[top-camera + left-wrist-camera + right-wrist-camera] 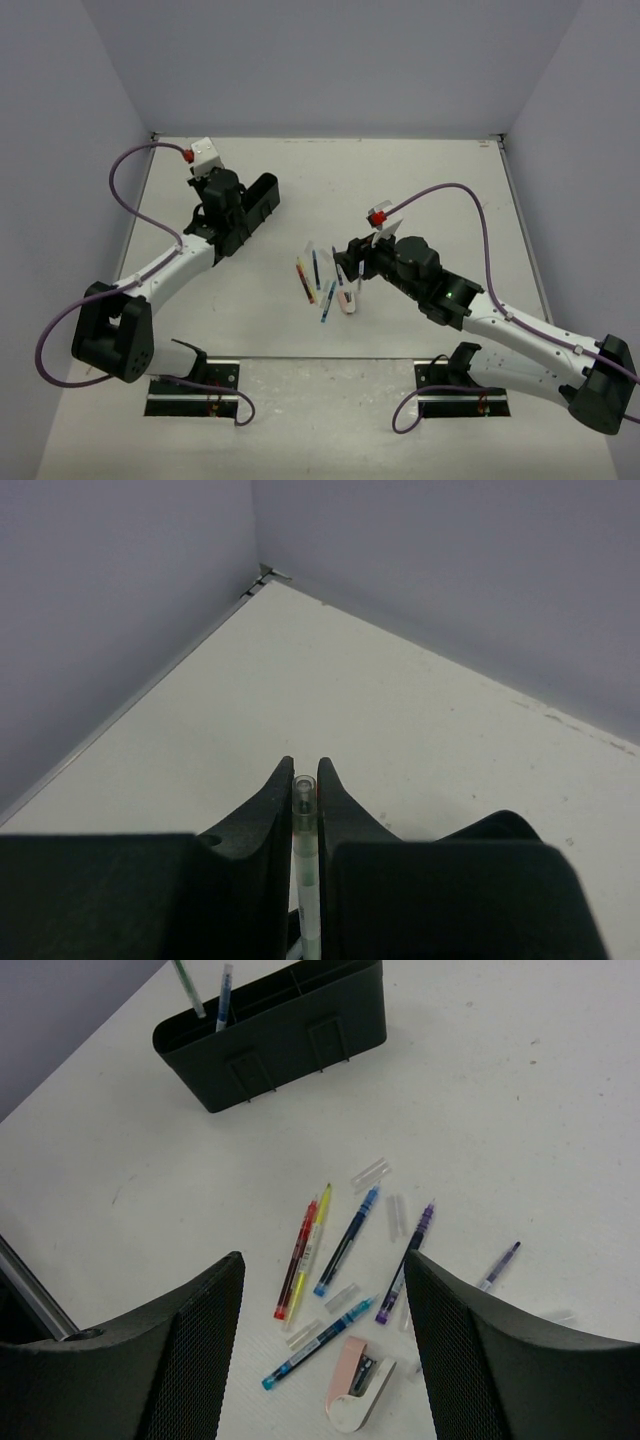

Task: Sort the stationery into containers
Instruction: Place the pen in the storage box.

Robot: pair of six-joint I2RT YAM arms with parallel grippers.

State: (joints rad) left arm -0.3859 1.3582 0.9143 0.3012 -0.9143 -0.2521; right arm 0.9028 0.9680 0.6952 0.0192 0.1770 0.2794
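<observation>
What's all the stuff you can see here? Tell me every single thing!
organiser tray: one, black, back left of the table
standing pens: two, blue and greyish, at one end of the tray
loose pens: six, red, yellow, blue, two purple, teal, lying mid-table
caps: at least four, see-through, among the loose pens
block: one, pink and white, beside the teal pen
held pen: one, see-through
left gripper: black, shut on the held pen
right gripper: black, open, above the loose pens

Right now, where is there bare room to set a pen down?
Bare: the far-right table between organiser and right wall, plus the near strip before the pens. Crowded: the middle, where pens and a pinkish block lie below the right hand.
</observation>
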